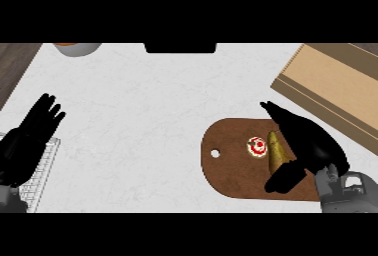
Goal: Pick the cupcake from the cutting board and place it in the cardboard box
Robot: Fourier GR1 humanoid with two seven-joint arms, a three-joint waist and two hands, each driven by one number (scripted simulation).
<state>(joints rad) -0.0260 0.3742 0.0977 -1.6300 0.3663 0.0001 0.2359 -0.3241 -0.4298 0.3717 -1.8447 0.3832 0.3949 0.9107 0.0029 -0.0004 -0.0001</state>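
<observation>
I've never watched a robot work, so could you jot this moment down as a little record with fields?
surface: white counter
board: brown wooden cutting board, hole at its left end
cupcake: standing on the board, white-and-red top facing up
box: tan cardboard box, upper right
right hand: black, open to the right of the cupcake
left hand: open, resting at left

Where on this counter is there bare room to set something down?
Bare white counter spans the middle, between the resting left hand and the cutting board. It is crowded at right: right hand beside the cupcake, cardboard box beyond.
</observation>
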